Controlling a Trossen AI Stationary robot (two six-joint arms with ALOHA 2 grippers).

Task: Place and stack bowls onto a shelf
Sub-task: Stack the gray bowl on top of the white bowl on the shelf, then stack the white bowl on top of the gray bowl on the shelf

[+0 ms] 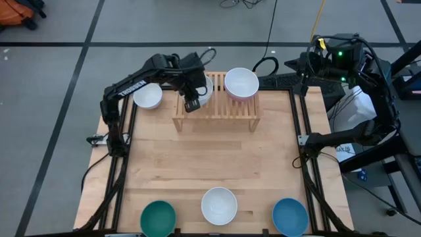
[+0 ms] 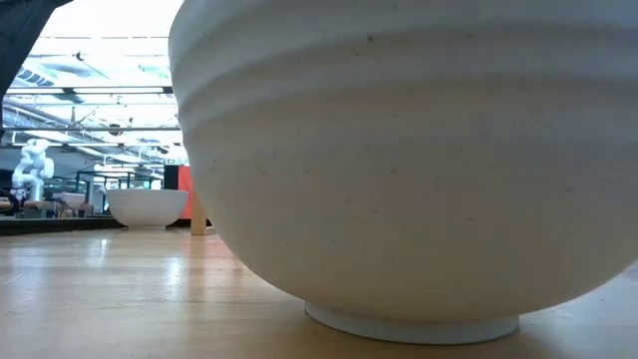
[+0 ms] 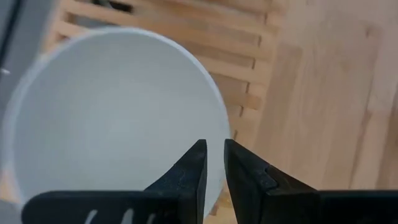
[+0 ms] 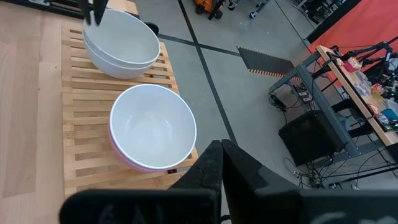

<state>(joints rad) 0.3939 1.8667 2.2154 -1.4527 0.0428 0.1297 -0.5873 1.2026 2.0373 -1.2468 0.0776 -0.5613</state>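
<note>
The left gripper is hovering over the shelf, at its left end; its fingers are standing slightly parted at the rim of the upper white bowl, and whether they are touching that rim cannot be told. That bowl is sitting nested in a second white bowl on the shelf's left end. A white bowl nested in the pink bowl is occupying the shelf's right end. A lone white bowl is sitting on the table just left of the shelf. The teal green bowl, another white bowl and the blue bowl are lining the table edge well apart from the shelf. The right gripper, fingers pressed together, is waiting off the shelf's right end.
</note>
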